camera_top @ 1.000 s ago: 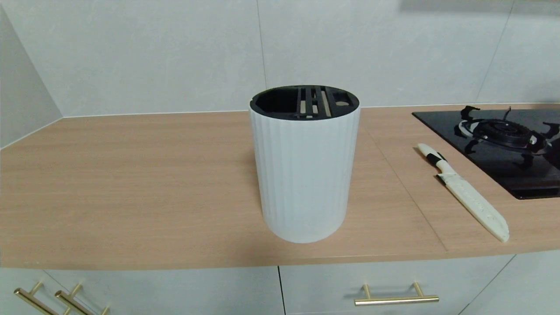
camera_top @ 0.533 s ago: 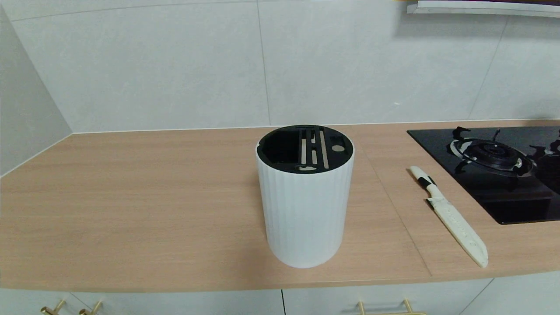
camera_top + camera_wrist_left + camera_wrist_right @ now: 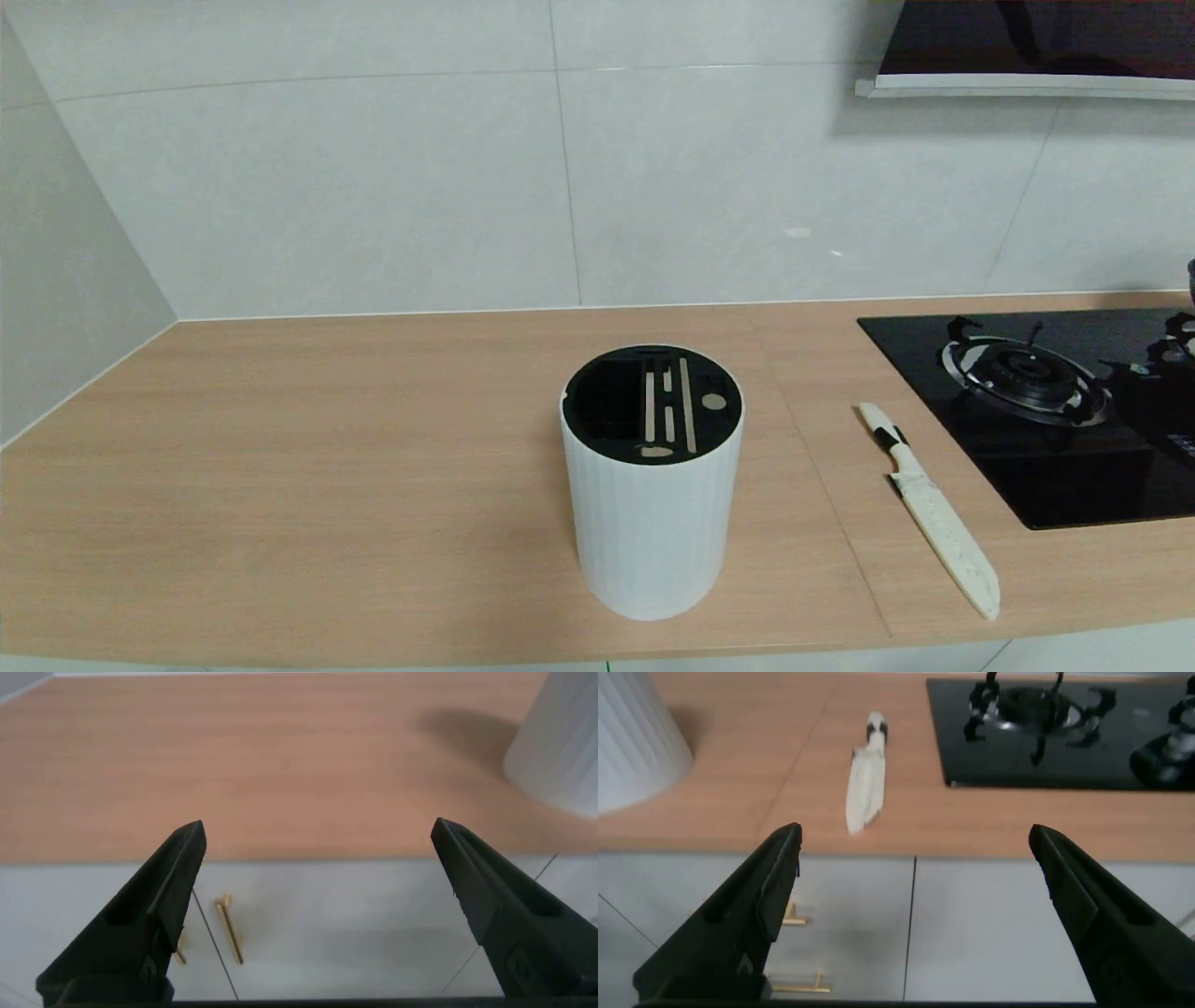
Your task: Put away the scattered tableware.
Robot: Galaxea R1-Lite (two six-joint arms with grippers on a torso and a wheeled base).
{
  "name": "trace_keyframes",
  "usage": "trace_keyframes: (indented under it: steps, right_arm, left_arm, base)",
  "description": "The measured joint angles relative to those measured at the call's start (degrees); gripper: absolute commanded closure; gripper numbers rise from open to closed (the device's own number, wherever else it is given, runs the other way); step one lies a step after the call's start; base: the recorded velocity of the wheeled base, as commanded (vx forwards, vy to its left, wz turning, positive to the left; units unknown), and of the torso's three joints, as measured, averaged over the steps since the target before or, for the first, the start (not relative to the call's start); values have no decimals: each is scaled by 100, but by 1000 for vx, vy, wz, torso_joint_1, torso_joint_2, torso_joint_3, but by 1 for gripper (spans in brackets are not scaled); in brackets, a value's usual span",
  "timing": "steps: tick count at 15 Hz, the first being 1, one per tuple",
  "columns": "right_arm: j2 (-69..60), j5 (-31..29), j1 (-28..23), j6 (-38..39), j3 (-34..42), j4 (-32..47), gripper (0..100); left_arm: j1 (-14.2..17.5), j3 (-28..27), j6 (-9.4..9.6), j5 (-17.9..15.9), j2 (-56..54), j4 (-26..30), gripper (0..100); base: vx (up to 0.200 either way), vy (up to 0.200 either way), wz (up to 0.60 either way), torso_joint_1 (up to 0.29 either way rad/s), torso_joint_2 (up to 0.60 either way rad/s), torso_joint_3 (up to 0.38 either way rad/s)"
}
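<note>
Seen ahead of wide-open, empty right gripper, well apart: knife, flat, tip nearest — probably light, stiff, slick. Best pinched across far handle. Same open stance at left gripper.

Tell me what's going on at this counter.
Nothing is being held right now. A white knife lies flat on the wooden counter, between the stove and a white ribbed holder whose slotted black top has nothing sticking out. The left gripper and the right gripper are both open and empty, in front of the counter's edge above the cabinet doors. The right one faces the knife, so the tidying looks not yet begun.
</note>
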Motion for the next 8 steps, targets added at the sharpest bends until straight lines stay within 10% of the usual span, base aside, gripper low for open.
trace_keyframes:
  steps: [8]
  right_arm:
    - [0, 0, 0, 2, -2, -2, 0]
  left_arm:
    - [0, 0, -1, 2, 0, 2, 0]
  base:
    - [0, 0, 0, 253, -528, -276]
